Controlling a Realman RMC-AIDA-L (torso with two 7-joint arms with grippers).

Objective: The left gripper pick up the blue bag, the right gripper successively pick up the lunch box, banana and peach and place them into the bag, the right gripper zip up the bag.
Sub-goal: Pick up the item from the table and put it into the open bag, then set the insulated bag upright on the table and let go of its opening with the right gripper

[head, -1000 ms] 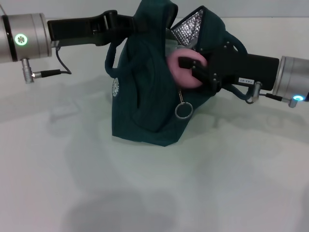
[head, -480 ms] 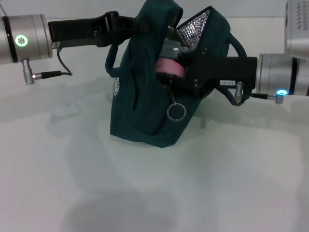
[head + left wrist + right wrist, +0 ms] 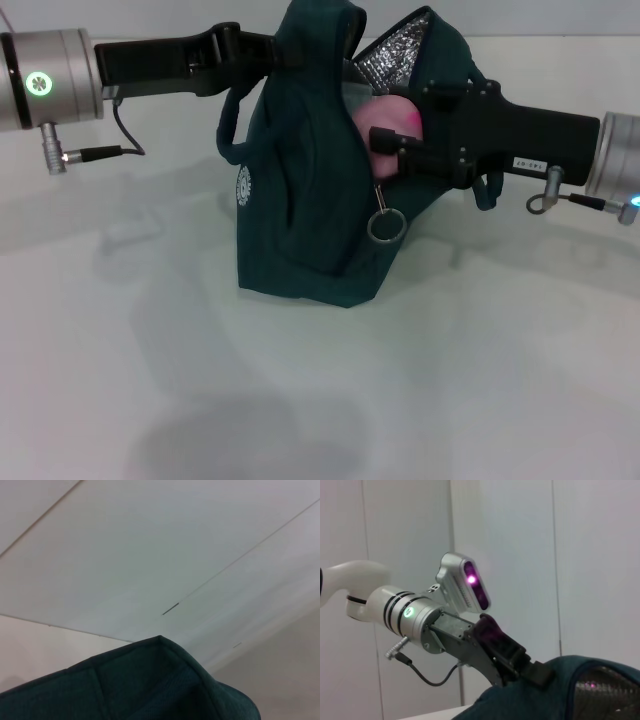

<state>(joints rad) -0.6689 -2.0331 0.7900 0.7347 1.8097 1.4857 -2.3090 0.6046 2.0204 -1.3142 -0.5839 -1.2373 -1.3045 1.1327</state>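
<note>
The left claw (image 3: 290, 50) comes in from the robot's left and pinches the top edge of the blue bag (image 3: 300, 220), keeping that side lifted so the mouth gapes toward the other arm. The bag's base rests on the worktop (image 3: 300, 400). The right claw (image 3: 385, 150) reaches in from the robot's right with its fingers opening to let go of the peach (image 3: 392, 120), which sits right at the opening, just in front of the silver lining (image 3: 395, 55) and directly above the ring zipper pull (image 3: 385, 227) that hangs below it. The lunch box shows partly in the bag's mouth, behind the peach; the banana cannot be seen, and whether it already lies inside cannot be told.

Judging by the way it folds and sags, the bag is soft and light and will give no support of its own, so it has to be held by the rim fabric or a handle, as the left claw does. The peach looks smooth, round and easily bruised; a gentle hold across its widest part seems right, and it may roll once let go. The zipper ring is small and free-swinging, so catching it probably calls for a fine pinch on the ring itself.
</note>
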